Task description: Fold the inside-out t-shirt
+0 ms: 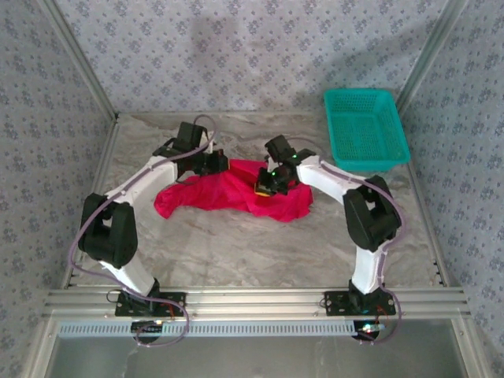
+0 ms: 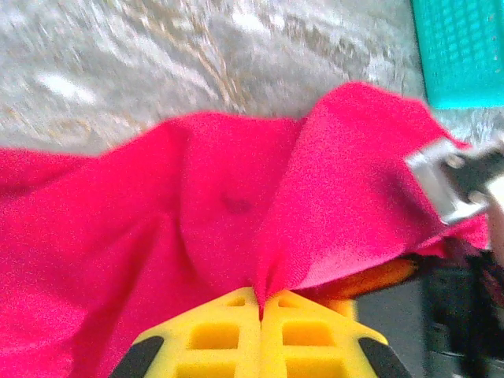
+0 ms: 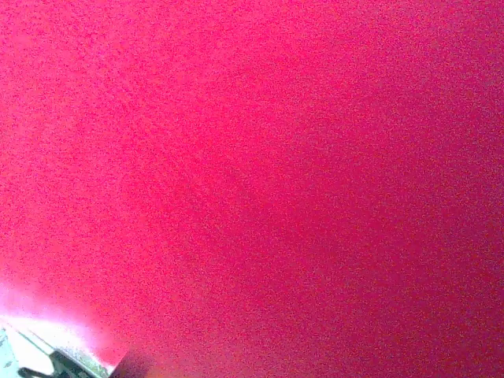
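Red cloth: we judge the inside-out t-shirt light, limp, best gripped at hems. Left tool pinches a fold; right tool, mid-frame, is closed.

The shirt lies heaped on the middle of the table, between the two arms, with the basket well apart from it at the far right corner. The left gripper sits at the shirt's far edge, left of centre, with a fold between its fingers. The right gripper rests on the shirt's right half, near the left one.
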Controlling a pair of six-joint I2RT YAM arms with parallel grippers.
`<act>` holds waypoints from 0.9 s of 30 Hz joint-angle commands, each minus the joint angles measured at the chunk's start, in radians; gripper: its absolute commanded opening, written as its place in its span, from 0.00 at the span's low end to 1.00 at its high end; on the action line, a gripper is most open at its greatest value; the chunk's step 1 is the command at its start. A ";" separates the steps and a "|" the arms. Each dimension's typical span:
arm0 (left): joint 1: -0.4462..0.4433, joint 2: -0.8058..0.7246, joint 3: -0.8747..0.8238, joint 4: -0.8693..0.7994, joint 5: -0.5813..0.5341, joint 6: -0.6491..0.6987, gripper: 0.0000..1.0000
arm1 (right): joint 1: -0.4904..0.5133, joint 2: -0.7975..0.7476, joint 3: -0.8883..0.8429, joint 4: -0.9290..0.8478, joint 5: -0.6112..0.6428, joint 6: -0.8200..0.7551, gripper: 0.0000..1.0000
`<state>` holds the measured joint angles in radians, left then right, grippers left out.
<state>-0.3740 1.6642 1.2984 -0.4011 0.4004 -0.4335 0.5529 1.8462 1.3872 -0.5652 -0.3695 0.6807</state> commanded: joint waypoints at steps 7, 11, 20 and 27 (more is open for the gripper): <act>0.040 -0.036 -0.060 0.019 -0.028 0.008 0.15 | -0.028 -0.209 -0.121 -0.131 0.149 -0.121 0.00; 0.040 -0.041 -0.170 0.095 -0.020 -0.035 0.10 | 0.007 -0.199 -0.269 -0.074 0.156 -0.097 0.00; 0.037 -0.050 -0.245 0.127 -0.040 -0.046 0.00 | 0.057 -0.252 -0.328 -0.132 0.318 -0.183 0.00; -0.043 -0.081 -0.240 0.184 -0.013 -0.038 0.29 | 0.062 -0.391 -0.451 0.007 0.296 -0.213 0.00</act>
<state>-0.3607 1.6215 1.0554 -0.2726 0.3698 -0.4889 0.6086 1.5017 0.9794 -0.6113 -0.0814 0.4984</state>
